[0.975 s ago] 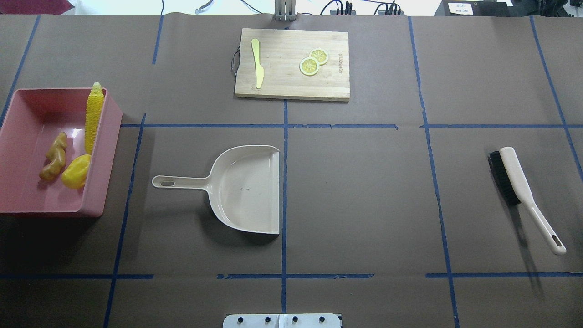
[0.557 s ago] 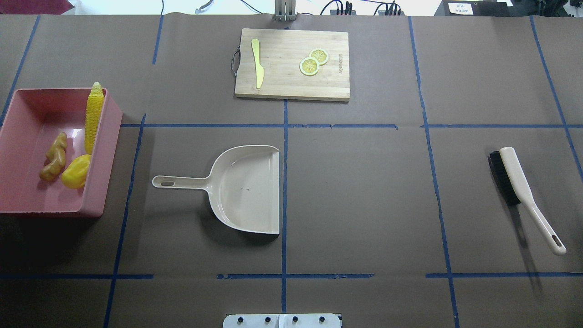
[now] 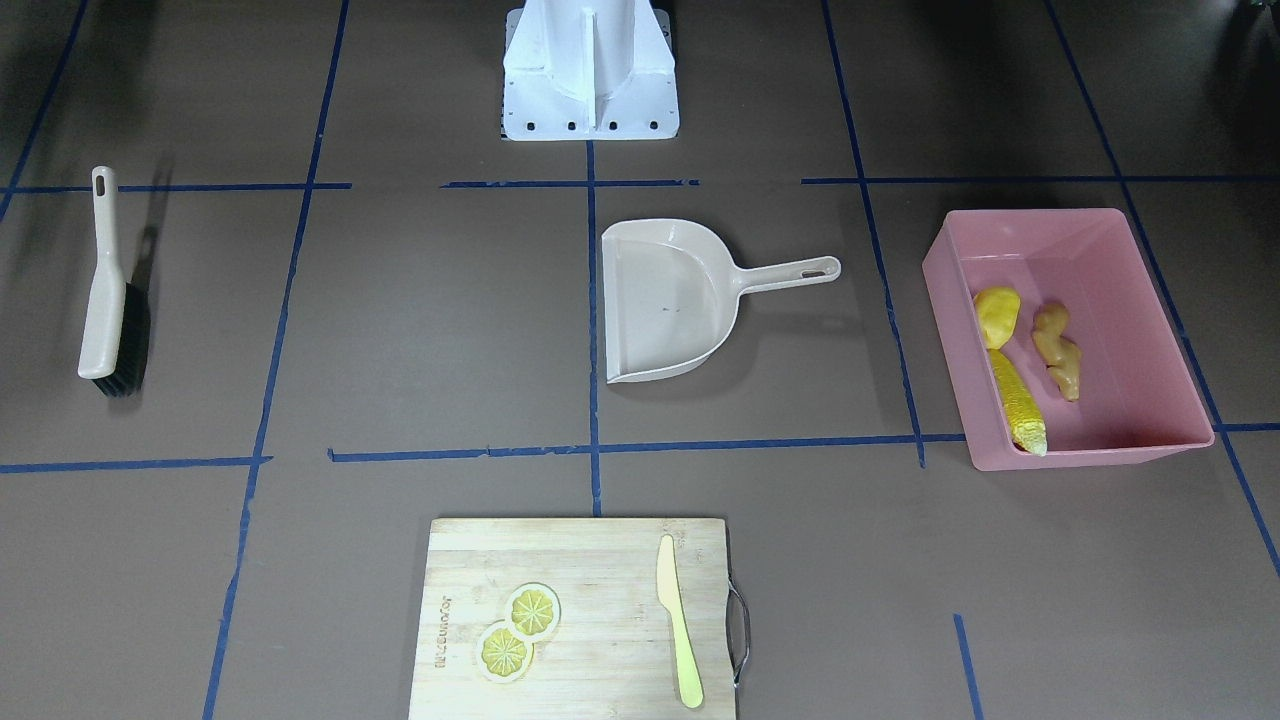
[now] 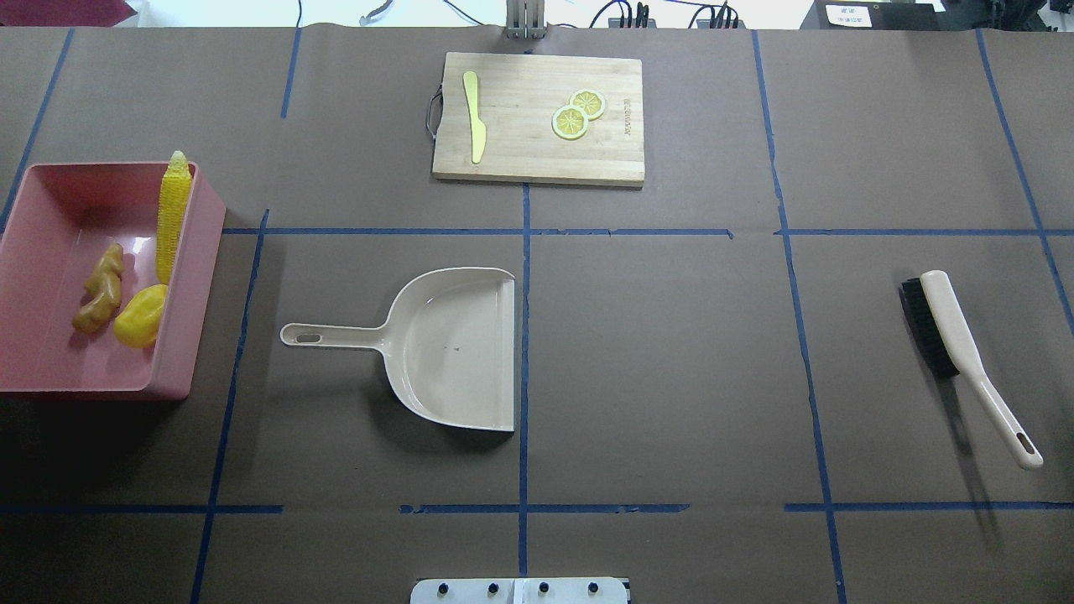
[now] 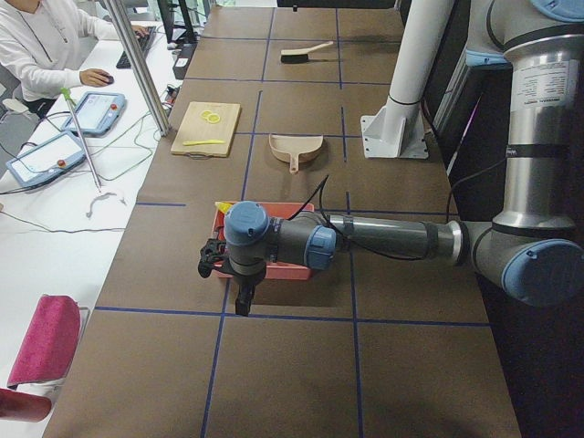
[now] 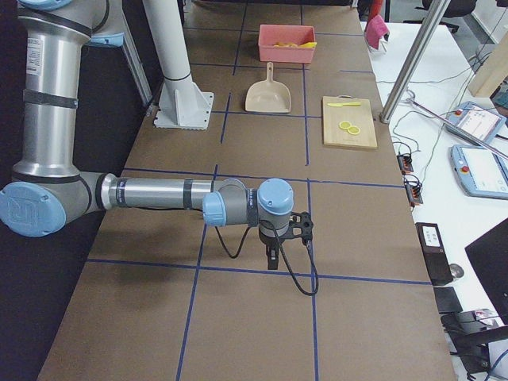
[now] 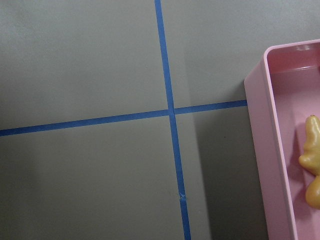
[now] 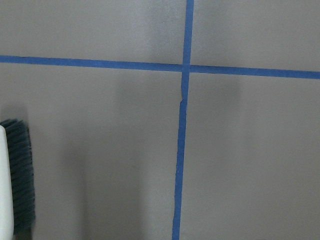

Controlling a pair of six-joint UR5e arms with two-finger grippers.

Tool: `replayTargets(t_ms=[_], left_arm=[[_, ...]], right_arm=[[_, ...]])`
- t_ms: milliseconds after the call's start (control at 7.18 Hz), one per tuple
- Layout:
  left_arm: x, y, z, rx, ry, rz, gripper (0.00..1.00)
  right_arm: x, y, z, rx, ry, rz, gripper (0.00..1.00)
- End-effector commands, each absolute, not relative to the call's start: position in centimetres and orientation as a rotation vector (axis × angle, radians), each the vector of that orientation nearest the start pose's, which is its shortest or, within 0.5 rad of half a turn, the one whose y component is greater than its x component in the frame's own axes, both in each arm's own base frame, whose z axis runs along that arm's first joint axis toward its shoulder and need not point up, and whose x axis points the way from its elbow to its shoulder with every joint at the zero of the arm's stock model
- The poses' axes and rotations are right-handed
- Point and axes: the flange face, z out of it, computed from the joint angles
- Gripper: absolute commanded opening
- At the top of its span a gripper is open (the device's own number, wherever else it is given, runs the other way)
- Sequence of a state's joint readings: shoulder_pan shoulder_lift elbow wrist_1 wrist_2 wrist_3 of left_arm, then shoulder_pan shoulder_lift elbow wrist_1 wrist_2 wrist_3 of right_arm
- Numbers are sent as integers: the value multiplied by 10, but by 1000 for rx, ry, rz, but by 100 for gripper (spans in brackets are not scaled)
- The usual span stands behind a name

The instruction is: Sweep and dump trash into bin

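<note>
The pink bin (image 4: 50, 180) stands at the table's left edge. In it lie the corn cob (image 4: 172, 218), leaning on the right wall, the yellow potato-like lump (image 4: 141, 316) and the tan ginger root (image 4: 101, 288). The left wrist view shows the bin's wall (image 7: 265, 150) and the ginger (image 7: 312, 160). My left gripper (image 5: 242, 308) shows only in the exterior left view, hanging beside the bin (image 5: 287, 210); I cannot tell if it is open. My right gripper (image 6: 272, 264) shows only in the exterior right view, above bare table; I cannot tell its state.
The beige dustpan (image 4: 453, 348) lies empty mid-table, handle toward the bin. The brush (image 4: 956, 344) lies at the right, and its bristles show in the right wrist view (image 8: 20, 175). A wooden cutting board (image 4: 520, 151) with a knife and lemon slices sits at the far side.
</note>
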State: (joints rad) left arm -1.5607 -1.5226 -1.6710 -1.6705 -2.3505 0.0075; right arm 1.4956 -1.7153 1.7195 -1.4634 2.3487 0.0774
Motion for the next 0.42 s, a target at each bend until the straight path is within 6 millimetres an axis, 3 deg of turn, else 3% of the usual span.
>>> replayTargets(t_ms=[0, 278], left_arm=[[-58, -481, 623, 140, 778, 75, 100], [-58, -480, 620, 146, 778, 78, 100]], right_arm=[[30, -440, 643, 42, -783, -37, 100], [30, -440, 641, 44, -783, -39, 100]])
